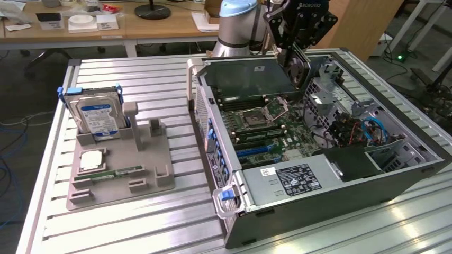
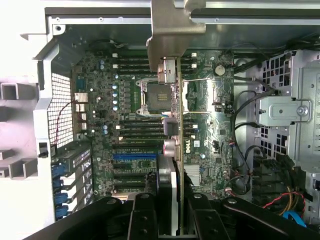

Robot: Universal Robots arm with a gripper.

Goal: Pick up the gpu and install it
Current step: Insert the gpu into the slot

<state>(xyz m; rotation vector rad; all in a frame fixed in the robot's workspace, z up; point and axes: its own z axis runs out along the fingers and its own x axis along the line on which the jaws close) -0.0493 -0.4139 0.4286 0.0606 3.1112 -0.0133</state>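
From where I stand, the gripper (image 1: 295, 52) hangs in the upper middle of the exterior view, over the far end of the open computer case (image 1: 339, 180). Its jaws are closed on the graphics card (image 1: 297, 69). The card hangs on edge beneath them, above the motherboard (image 1: 276, 132) and not seated in any slot. Looking down from the wrist, I see the card (image 2: 170, 127) edge-on between the two black fingers (image 2: 142, 220). Its silver bracket (image 2: 172, 35) is at the far end and its components are lined up along one side. The blue slot (image 2: 135, 156) and the processor socket (image 2: 150, 95) lie on the board beneath it. I'd guess the card is light and stiff but delicate: a thin board with small soldered parts and a bare contact edge that shouldn't be knocked or rubbed. The flat faces near the upper edge, about mid-length, look the sensible place to pinch it, as here. That keeps it clear of the contacts and balanced so it can't swing. A thin board can pivot in a narrow grip, and I can't tell how squarely it sits. Over on the exterior view's left, well apart from the case, a hard drive (image 1: 99, 119) stands upright in a gray stand (image 1: 141, 159) on the slatted table (image 1: 141, 227). A memory stick (image 1: 116, 173) lies in the same stand.
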